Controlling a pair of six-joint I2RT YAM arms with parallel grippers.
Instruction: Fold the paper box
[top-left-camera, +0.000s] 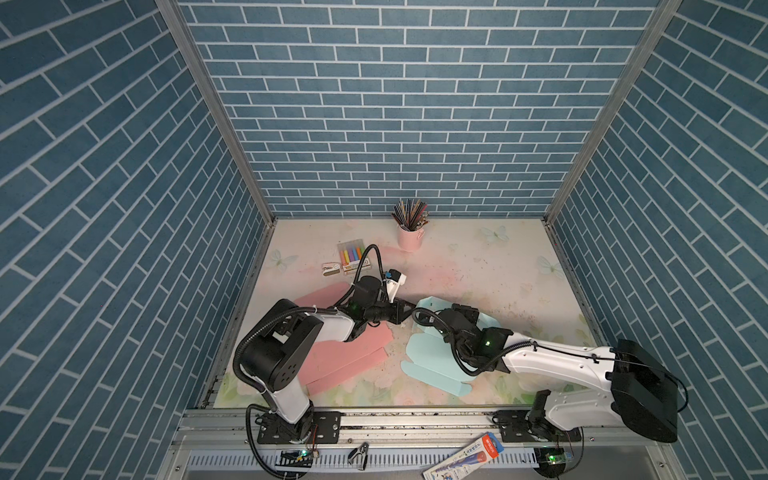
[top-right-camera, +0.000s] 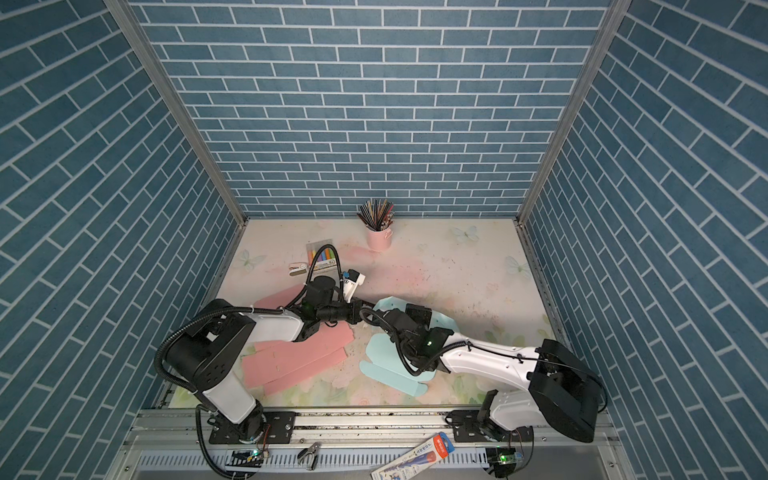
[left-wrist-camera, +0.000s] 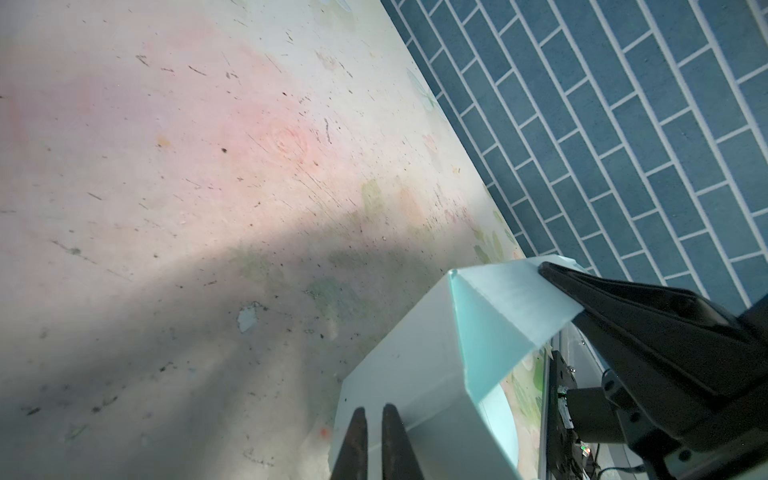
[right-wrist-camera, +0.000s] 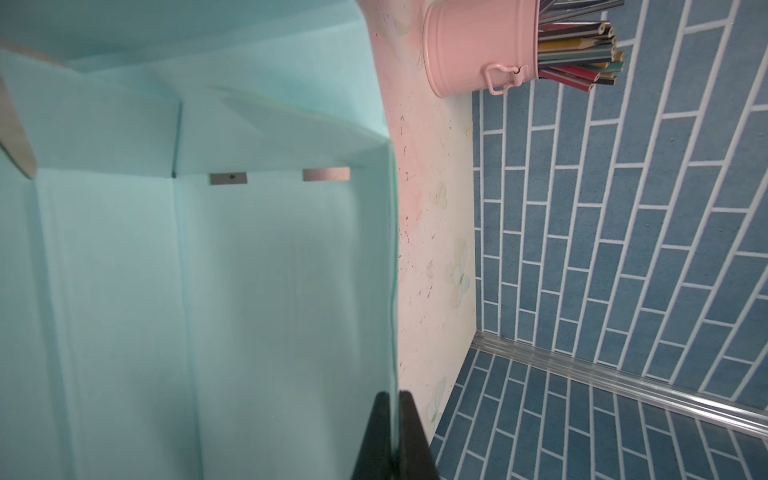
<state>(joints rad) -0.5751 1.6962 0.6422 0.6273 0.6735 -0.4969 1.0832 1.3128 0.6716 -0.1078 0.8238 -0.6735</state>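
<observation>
No text can be read anywhere. The pen pack (top-left-camera: 463, 455) on the front rail carries print, as do the marker pack (top-left-camera: 352, 255) and the small box (top-left-camera: 331, 269) beside it, but all of it is too small to make out.

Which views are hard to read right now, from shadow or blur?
Left wrist view: a broad shadow darkens the table beside the teal box. Right wrist view: the box wall near the right tool is soft, the pink pencil cup sharp. Both top views: evenly lit.

Blue brick-patterned walls (top-left-camera: 374, 124) enclose three sides, joined by aluminium corner posts (top-left-camera: 216, 104); the scuffed bench (top-left-camera: 478, 270) shows pastel flowers and butterflies.
</observation>
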